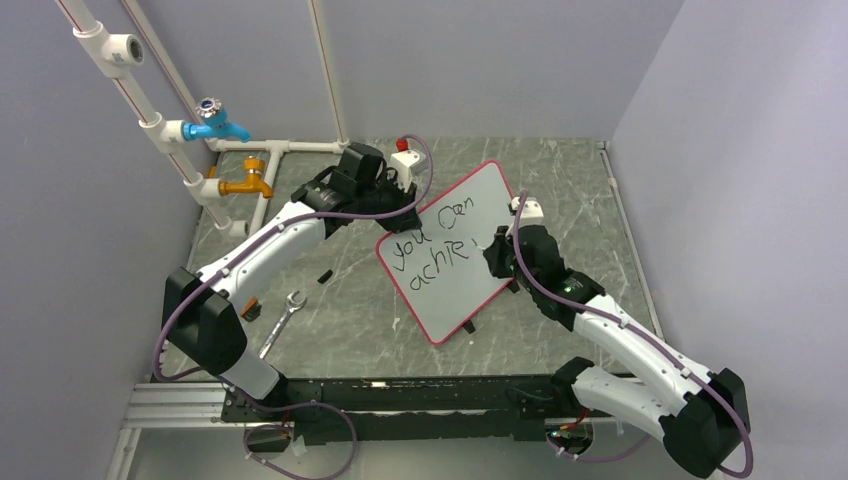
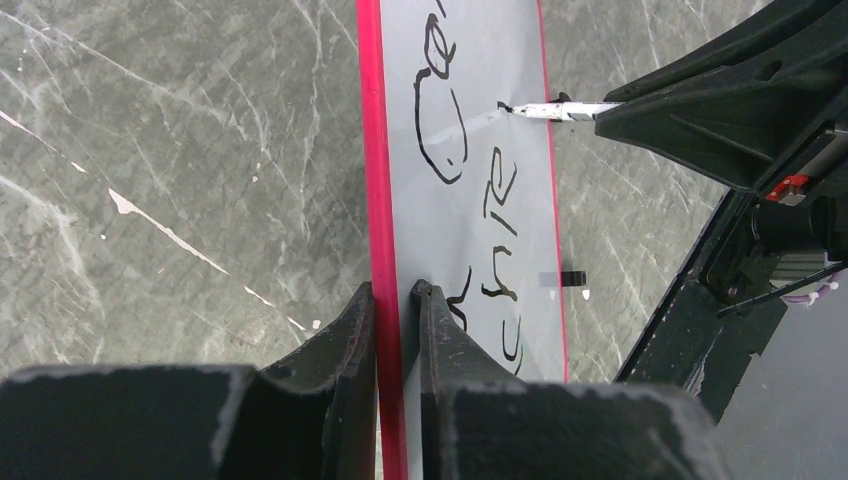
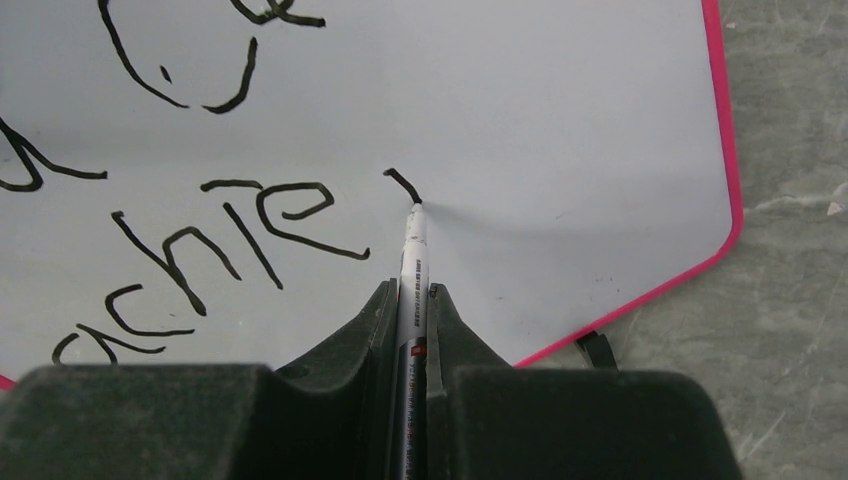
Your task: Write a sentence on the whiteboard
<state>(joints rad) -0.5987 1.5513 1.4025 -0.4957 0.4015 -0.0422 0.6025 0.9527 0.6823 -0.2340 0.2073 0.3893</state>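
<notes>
The whiteboard (image 1: 455,285) rested on the table (image 1: 350,300). The left gripper (image 2: 393,290) was clenched on the whiteboard's red rim. The right gripper (image 3: 412,290) grasped a marker (image 3: 412,245). The marker tip touched the whiteboard face, just beyond the handwritten letters "achie".

Top external: high behind the near edge of the table (image 1: 340,310), looking down, far.
Left wrist: close along the whiteboard (image 2: 465,230) rim.
Right wrist: close over its face.
Shared: the handwriting (image 3: 300,240).
</notes>
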